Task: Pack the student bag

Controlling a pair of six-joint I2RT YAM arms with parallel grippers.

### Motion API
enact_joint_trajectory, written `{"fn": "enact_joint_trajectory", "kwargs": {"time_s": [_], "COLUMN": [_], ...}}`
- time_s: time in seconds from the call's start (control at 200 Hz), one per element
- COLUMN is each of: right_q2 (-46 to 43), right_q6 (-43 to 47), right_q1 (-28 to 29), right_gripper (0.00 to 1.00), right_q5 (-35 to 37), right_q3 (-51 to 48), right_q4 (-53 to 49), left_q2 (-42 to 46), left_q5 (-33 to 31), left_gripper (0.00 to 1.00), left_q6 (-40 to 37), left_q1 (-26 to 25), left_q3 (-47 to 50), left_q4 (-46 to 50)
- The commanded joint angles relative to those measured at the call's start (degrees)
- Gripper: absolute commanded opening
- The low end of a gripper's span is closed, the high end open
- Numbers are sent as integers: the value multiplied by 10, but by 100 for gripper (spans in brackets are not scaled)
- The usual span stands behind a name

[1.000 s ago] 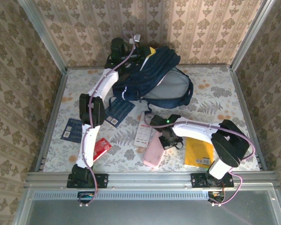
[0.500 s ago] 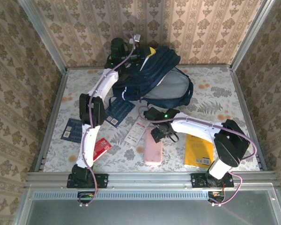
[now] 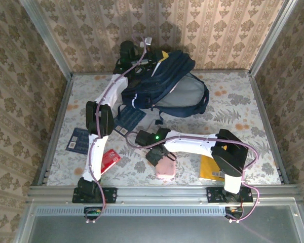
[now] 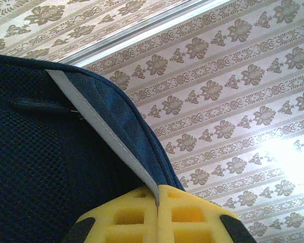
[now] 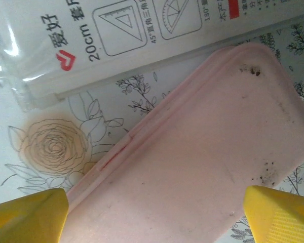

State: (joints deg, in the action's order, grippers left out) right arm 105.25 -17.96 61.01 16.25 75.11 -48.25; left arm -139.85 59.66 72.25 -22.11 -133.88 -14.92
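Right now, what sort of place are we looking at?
Likely a robot test booth, not a real room: wallpapered panels box in a floral table, a metal rail runs along its near edge, and the student bag sits on it.

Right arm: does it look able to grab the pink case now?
Probably yes: the right gripper hangs open over the pink case, fingers either side of it, nothing on top. The ruler packet lies close alongside.
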Motion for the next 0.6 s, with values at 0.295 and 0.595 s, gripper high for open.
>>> {"fn": "enact_joint_trajectory", "kwargs": {"time_s": [0.295, 0.595], "right_q2": [-43, -103], "right_q6": [-30, -48], "right_q1": [-13, -19], "right_gripper": [93, 100], "right_q5": [42, 22], "right_q3": [-78, -120], "right_q4": [-44, -38], "left_q2": [41, 40], "left_q5": [14, 13], "left_gripper": [0, 0], "left_q6": [11, 12], "left_q1": [-1, -1], "left_q3": [-23, -21], "left_q4": [-64, -66]}}
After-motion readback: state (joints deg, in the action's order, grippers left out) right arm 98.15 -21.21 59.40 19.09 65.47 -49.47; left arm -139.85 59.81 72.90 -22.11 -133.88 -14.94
